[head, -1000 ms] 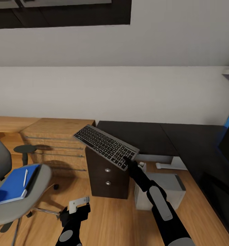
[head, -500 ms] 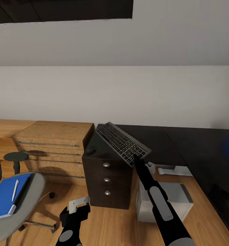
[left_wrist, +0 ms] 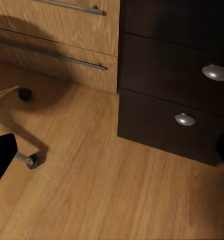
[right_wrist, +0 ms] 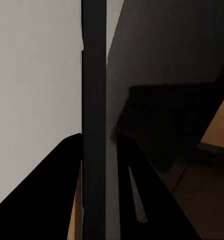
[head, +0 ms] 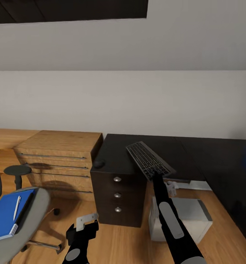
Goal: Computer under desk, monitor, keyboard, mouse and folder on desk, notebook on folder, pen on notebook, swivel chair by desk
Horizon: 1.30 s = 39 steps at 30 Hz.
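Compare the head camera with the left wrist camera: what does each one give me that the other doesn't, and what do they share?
Head view: the right gripper holding the keyboard tilted over the desk, the computer on the floor, and the folder with the pen on the swivel chair.
Left wrist view: a close look at a chair caster on the floor.
Both: the black drawer unit, the oak dresser and the wood floor.

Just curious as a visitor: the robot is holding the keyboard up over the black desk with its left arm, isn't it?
Not quite. In the head view the right end effector holds the keyboard over the black desk; the left end effector hangs low above the floor, holding nothing.
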Available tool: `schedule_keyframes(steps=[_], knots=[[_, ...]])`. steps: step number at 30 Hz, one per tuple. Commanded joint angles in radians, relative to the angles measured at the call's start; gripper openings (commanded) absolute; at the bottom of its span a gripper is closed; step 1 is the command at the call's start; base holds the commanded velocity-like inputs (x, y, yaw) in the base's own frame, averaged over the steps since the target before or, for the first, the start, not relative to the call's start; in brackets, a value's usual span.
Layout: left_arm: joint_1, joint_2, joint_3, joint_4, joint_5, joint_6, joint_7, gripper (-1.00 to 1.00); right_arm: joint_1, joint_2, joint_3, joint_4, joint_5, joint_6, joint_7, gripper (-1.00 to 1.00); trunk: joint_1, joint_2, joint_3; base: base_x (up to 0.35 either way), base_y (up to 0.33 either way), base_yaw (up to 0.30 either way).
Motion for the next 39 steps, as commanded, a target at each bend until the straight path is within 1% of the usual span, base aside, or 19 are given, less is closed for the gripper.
schedule_keyframes(steps=[1,3,6,7,11,14,16,17,18,19,21,23,28,34,39], knots=[[-0.001,0.0,-0.002,-0.001,0.007,0.003,0.006,1.0,0.001,0.005,0.003,0.005,-0.004,-0.006,-0.004,-1.0,0.0,-0.001,-0.001,0.097,0.295,0.0],[-0.001,0.0,-0.003,-0.001,0.007,0.004,0.005,1.0,0.004,0.01,0.007,0.008,-0.005,-0.005,0.0,-1.0,0.0,-0.001,-0.001,0.051,0.313,0.0],[-0.001,0.0,-0.003,-0.001,0.008,0.005,0.004,1.0,0.005,0.012,0.03,0.009,-0.005,-0.003,0.003,-1.0,0.0,-0.001,-0.001,-0.017,0.326,0.0],[-0.001,0.0,-0.003,-0.001,0.007,0.005,0.004,1.0,0.006,0.013,0.055,0.01,-0.007,-0.003,0.006,-1.0,0.0,-0.001,-0.001,-0.105,0.323,0.0],[-0.001,0.0,-0.004,-0.001,0.007,0.005,0.003,1.0,0.006,0.013,0.064,0.008,-0.007,-0.003,0.006,-1.0,0.0,-0.001,-0.001,-0.167,0.288,0.0],[-0.001,0.0,-0.014,-0.001,0.008,0.005,0.003,1.0,0.006,0.012,0.063,0.007,-0.008,-0.003,0.006,-1.0,0.0,-0.001,-0.001,-0.24,0.233,0.0],[-0.001,0.0,-0.026,-0.001,0.008,0.005,0.004,1.0,0.006,0.011,0.062,0.007,-0.021,-0.004,0.006,-1.0,0.0,-0.001,-0.001,-0.236,0.194,0.0],[-0.001,0.0,-0.03,-0.001,0.007,0.005,0.004,1.0,0.006,0.01,0.061,0.007,-0.037,-0.004,0.006,-1.0,0.0,-0.001,-0.001,-0.167,0.119,0.0],[-0.001,0.0,-0.034,-0.001,0.007,0.005,0.006,1.0,0.006,0.008,0.059,0.007,-0.069,-0.006,0.005,-1.0,0.0,-0.001,-0.001,-0.085,0.061,0.0],[-0.001,0.0,-0.035,-0.001,0.007,0.005,0.006,1.0,0.006,0.008,0.059,0.007,-0.08,-0.006,0.005,-1.0,0.0,-0.001,-0.001,-0.068,0.049,0.0],[-0.001,0.0,-0.037,-0.001,0.007,0.005,0.006,1.0,0.006,0.006,0.058,0.007,-0.116,-0.007,0.004,-1.0,0.0,-0.001,-0.001,-0.036,0.026,0.0],[-0.001,0.0,-0.038,-0.001,0.007,0.005,0.007,1.0,0.006,0.006,0.058,0.008,-0.133,-0.007,0.004,-1.0,0.0,-0.001,-0.001,-0.015,0.011,-0.009],[-0.001,0.0,-0.038,-0.001,0.007,0.005,0.007,1.0,0.006,0.006,0.059,0.009,-0.146,-0.007,0.005,-1.0,0.0,-0.001,-0.002,-0.004,0.02,-0.125],[-0.001,0.0,-0.038,-0.001,0.007,0.005,0.007,1.0,0.006,0.006,0.059,0.01,-0.148,-0.007,0.005,-1.0,0.0,-0.001,-0.006,0.054,0.211,-0.209],[-0.001,0.0,-0.04,-0.001,0.008,0.005,0.005,1.0,0.006,0.006,0.058,0.01,-0.148,-0.007,0.005,-1.0,0.0,-0.001,-0.01,0.027,0.025,-0.224]])
